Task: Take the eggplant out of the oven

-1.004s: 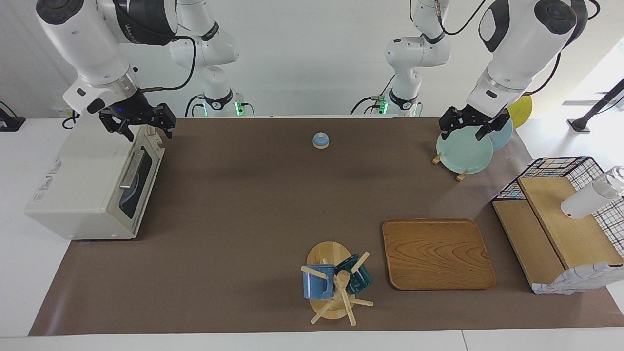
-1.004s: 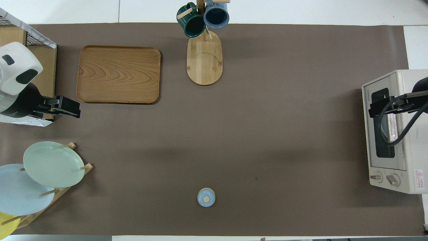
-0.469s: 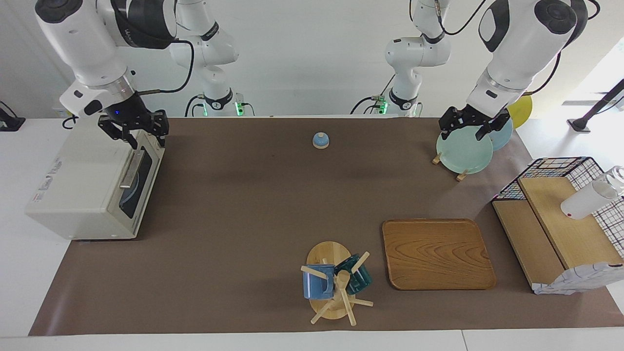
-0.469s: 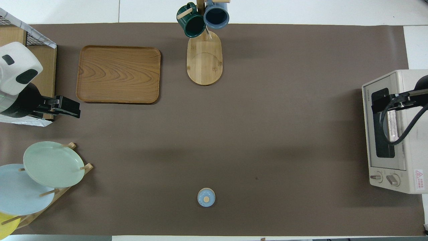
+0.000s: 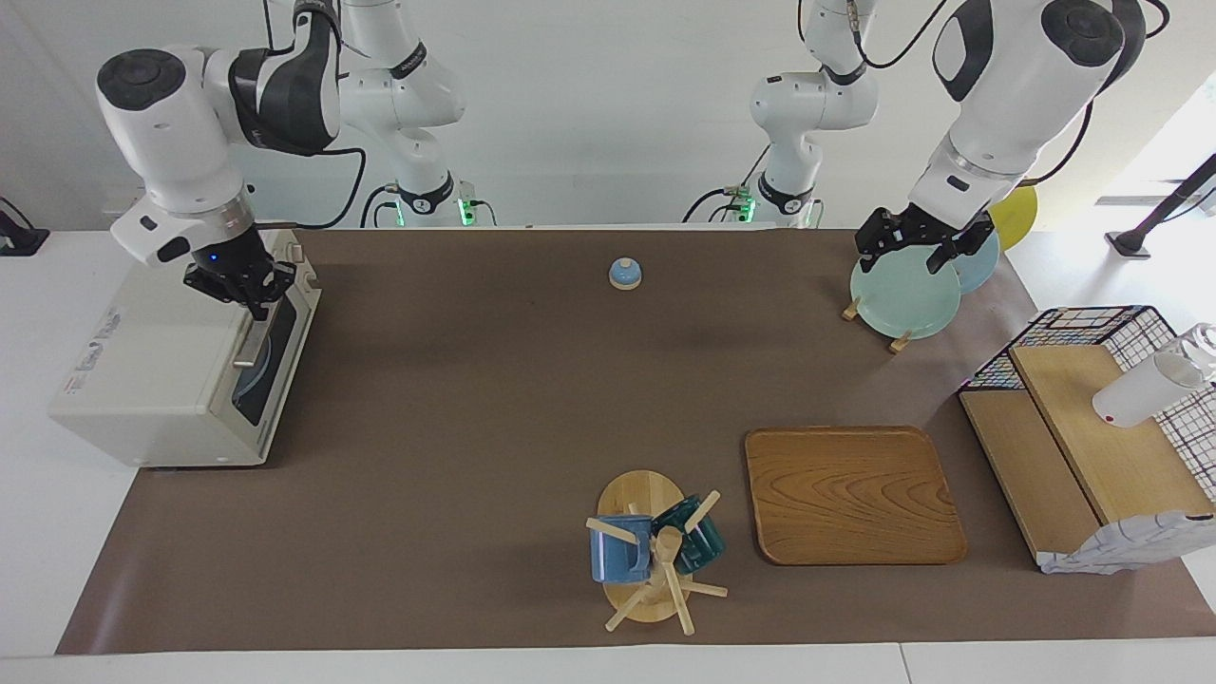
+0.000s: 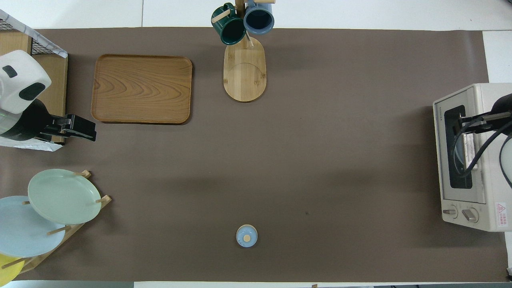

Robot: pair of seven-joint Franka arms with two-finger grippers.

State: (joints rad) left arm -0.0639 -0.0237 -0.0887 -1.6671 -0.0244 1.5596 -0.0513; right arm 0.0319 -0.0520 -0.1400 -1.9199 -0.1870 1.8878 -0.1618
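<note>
The cream-white oven (image 5: 152, 351) stands at the right arm's end of the table with its dark glass door shut; the overhead view shows it too (image 6: 464, 196). Through the glass I see only a pale round plate. The eggplant is hidden. My right gripper (image 5: 249, 290) is nearly shut and low over the top edge of the door, by the metal bar handle (image 5: 249, 342). I cannot tell whether it touches the handle. In the overhead view it (image 6: 468, 123) covers part of the door. My left gripper (image 5: 917, 249) is open and waits above the plate rack.
A plate rack with a pale green plate (image 5: 902, 294) stands near the left arm. A wire basket with wooden shelves (image 5: 1092, 418) holds a white bottle (image 5: 1145, 389). A wooden tray (image 5: 850, 494), a mug tree (image 5: 651, 551) and a small blue bell-shaped lid (image 5: 625, 274) stand on the brown mat.
My right gripper has turned and dropped from above the oven's top corner down to the door's top edge by the handle. The left arm has not moved.
</note>
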